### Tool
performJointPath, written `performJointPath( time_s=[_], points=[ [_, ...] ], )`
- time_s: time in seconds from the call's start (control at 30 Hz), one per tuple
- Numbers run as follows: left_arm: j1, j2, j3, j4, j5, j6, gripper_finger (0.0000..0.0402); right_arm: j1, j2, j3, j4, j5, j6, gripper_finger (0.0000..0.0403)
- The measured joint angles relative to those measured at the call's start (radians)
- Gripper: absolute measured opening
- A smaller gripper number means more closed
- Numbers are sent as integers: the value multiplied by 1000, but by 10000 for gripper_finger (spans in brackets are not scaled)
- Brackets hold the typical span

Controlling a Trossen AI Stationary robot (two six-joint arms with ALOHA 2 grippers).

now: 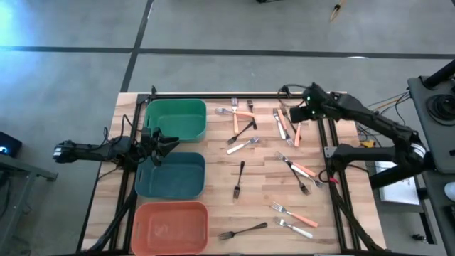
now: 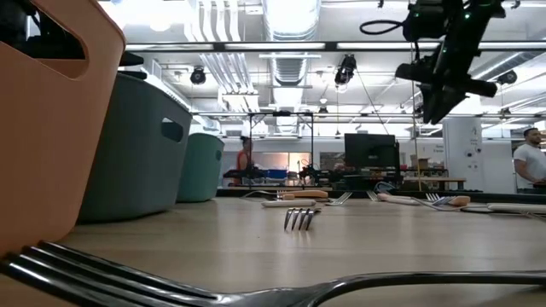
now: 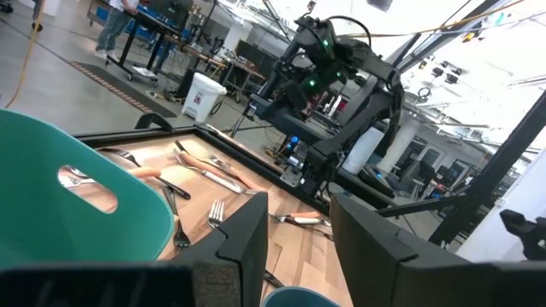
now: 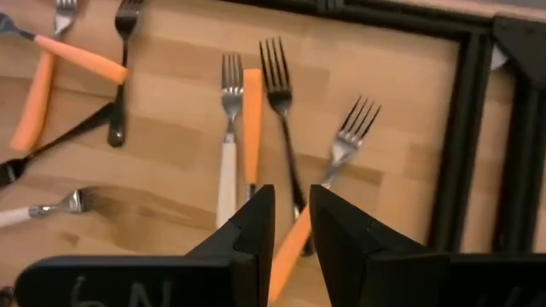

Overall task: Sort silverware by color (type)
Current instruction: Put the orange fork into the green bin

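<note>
Small forks with orange, black and white handles lie scattered over the wooden table. My right gripper (image 1: pixel 299 114) hangs well above the table (image 2: pixel 432 112) over a far-right cluster of forks (image 1: pixel 287 126), its fingers narrowly open and empty (image 4: pixel 292 194). Below it lie a white-handled fork (image 4: pixel 227 158), an orange handle (image 4: pixel 252 115), a black fork (image 4: pixel 279 111) and an orange-handled fork (image 4: pixel 348 136). My left gripper (image 1: pixel 165 144) waits open and empty (image 3: pixel 299 205) at the left, between the green bin (image 1: pixel 176 119) and the teal bin (image 1: pixel 170 176).
A salmon bin (image 1: pixel 170 227) stands at the near left, below the teal one. More forks lie mid-table (image 1: pixel 243 128), at the right (image 1: pixel 302 171) and near the near edge (image 1: pixel 243 231). A black frame (image 1: pixel 330 142) runs along the table's edges. People stand in the room behind.
</note>
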Motion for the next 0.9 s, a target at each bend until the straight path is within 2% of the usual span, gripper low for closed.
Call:
performJointPath(
  time_s=[0.13, 0.33, 0.47, 0.67, 0.83, 0.9],
  points=[
    [0, 0, 0, 0, 0, 0, 112, -89, 85, 27, -30, -16, -92, 68],
    [0, 0, 0, 0, 0, 0, 112, -181, 159, 43, -29, -36, -137, 76],
    [0, 0, 0, 0, 0, 0, 112, -201, 202, 41, -31, -80, -108, 103],
    [0, 0, 0, 0, 0, 0, 112, -203, 297, 30, -33, -85, -12, 150],
    [0, 0, 0, 0, 0, 0, 112, -207, 403, 25, -38, -169, 29, 161],
    [0, 0, 0, 0, 0, 0, 112, -208, 445, 25, -34, -167, 30, 157]
  ],
)
